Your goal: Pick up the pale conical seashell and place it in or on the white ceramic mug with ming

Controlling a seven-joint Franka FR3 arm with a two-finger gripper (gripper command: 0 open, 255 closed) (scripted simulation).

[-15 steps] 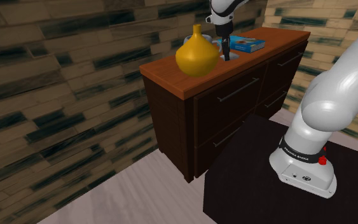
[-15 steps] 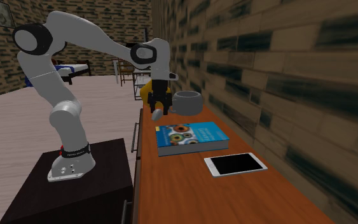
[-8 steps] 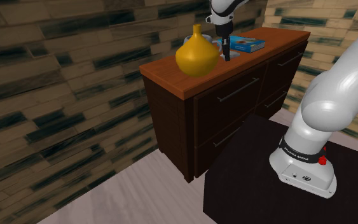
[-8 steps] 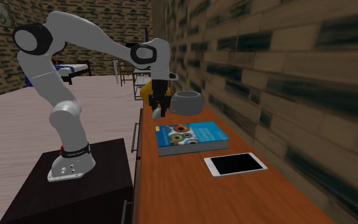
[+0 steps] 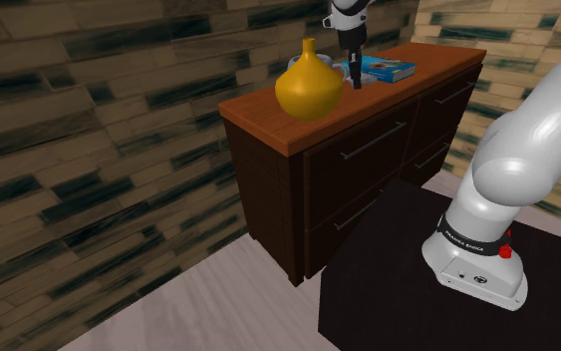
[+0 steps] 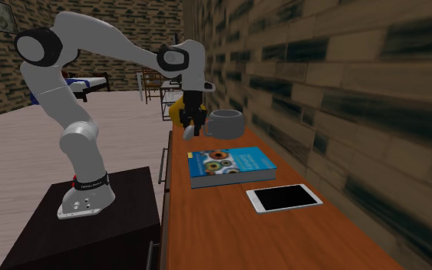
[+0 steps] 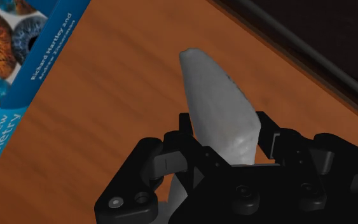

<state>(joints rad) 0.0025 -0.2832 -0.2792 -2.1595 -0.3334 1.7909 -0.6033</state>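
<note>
Now, claw (image 7: pixel 225 130) clasping pale seashell (image 7: pixel 212 95), above cabinet top (image 7: pixel 107 121).

White arm (image 5: pixel 515 150), dark joints, all-black claw (image 6: pixel 189 130).

Seashell (image 7: pixel 225 114) sits between the jaws of the gripper (image 7: pixel 225 145), over the dresser top (image 6: pixel 206 230). Mug (image 6: pixel 226 123) near the jaws, wall side. Vase (image 5: pixel 308 85) behind them. Book (image 6: pixel 229 166) beside them on the dresser, tablet (image 6: pixel 285 198) beyond the book.
</note>
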